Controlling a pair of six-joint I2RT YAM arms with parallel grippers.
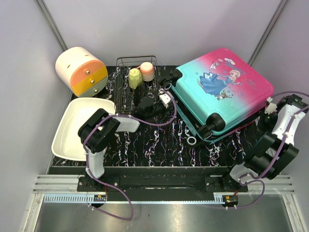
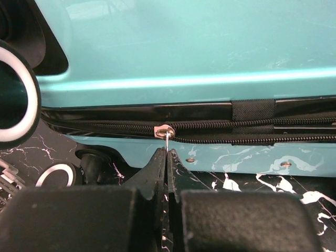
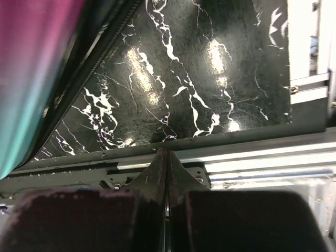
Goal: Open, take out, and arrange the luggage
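Left end effector (image 2: 167, 154) pinches luggage (image 2: 184, 47) zipper pull (image 2: 166, 138).

We see the luggage (image 1: 219, 89) lying flat on the right half of the bench (image 1: 159, 145), lid up and turned at an angle. The hard shell fades from hot pink on the right to teal on the left, with a cartoon girl in a blue dress printed on the lid. Black wheels (image 1: 211, 125) sit at its near corner. Along the teal side we find the black zipper's slider (image 2: 164, 130): the teeth are joined to its left and run as two separate rows to its right. Its thin pull (image 2: 167, 140) hangs into the closed jaws of the left gripper (image 2: 167, 153).
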